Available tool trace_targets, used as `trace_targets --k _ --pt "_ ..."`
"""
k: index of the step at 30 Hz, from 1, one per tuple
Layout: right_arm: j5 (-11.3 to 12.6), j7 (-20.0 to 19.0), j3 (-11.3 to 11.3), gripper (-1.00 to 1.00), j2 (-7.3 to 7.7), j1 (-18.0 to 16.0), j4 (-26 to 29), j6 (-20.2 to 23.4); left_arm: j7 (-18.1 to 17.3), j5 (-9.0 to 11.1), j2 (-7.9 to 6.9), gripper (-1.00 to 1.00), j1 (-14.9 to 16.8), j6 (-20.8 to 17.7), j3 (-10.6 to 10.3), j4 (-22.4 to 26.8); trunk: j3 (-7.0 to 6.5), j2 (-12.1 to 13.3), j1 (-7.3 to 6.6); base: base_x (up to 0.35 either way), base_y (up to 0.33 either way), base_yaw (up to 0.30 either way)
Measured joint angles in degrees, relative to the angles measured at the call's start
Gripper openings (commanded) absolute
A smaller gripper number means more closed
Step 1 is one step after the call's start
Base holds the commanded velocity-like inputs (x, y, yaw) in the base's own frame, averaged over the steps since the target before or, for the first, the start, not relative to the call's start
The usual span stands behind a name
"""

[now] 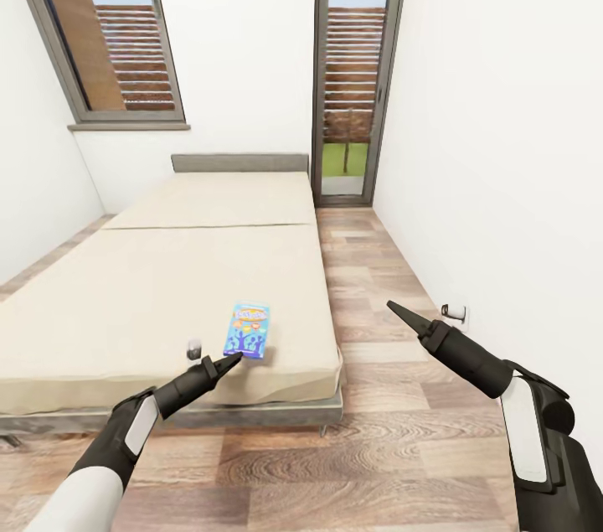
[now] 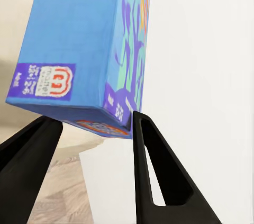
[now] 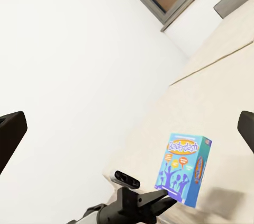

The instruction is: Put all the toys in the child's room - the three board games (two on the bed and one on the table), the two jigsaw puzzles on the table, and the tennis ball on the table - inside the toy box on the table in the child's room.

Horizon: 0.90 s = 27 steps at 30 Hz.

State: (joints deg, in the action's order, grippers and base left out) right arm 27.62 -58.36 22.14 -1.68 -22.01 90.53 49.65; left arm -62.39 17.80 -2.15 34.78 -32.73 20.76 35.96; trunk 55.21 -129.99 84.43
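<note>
Bed (image 1: 167, 297) with one blue game (image 1: 248, 330) held above it, near its front edge.
Left end effector (image 1: 228, 364) is nearest, fingers closed on the game's near short end; its long side points away. Right end effector (image 1: 394, 308) is apart, off over the floor.

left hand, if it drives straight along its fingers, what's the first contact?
The blue Balderdash box, already held above the bed. The left hand has its fingers closed on the box's near end, so contact is already made; exact depth is unclear.
</note>
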Motion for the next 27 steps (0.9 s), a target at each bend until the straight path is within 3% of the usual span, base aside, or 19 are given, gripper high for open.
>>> trace_targets --k 4,7,10,18,24,27 --pt "0.0 0.1 0.0 1.0 -0.02 0.0 0.0 0.0 0.0 0.1 -0.39 -1.0 0.1 -5.3 -0.4 3.7 -0.72 1.6 -0.88 0.0 0.0 0.0" --pt "0.0 0.1 0.0 1.0 -0.03 0.0 0.0 0.0 0.0 0.1 -0.54 -1.0 0.1 -13.2 -0.6 9.0 -1.26 2.8 -1.54 0.0 0.0 0.0" --pt "0.0 0.1 0.0 1.0 -0.03 0.0 0.0 0.0 0.0 0.1 -0.76 -1.0 0.1 -17.1 -0.8 12.3 -1.8 4.0 -2.2 0.0 0.0 0.0" --pt "-0.2 0.1 0.0 1.0 0.05 0.0 -0.2 0.0 0.0 -0.2 -2.81 -1.0 0.0 -21.5 -0.7 14.8 -3.23 7.2 -3.95 0.0 0.0 0.0" --pt "-0.2 0.0 0.0 1.0 0.25 0.0 -0.2 0.0 -0.4 0.3 -5.77 -1.0 0.1 -26.3 -0.7 16.2 -4.31 9.6 -5.27 0.0 0.0 0.0" --pt "-0.2 0.0 0.0 1.0 0.16 0.0 -0.2 0.0 -3.4 0.5 -7.36 -1.0 0.1 -27.0 -1.3 17.4 -4.85 10.8 -5.93 0.0 0.0 0.0"
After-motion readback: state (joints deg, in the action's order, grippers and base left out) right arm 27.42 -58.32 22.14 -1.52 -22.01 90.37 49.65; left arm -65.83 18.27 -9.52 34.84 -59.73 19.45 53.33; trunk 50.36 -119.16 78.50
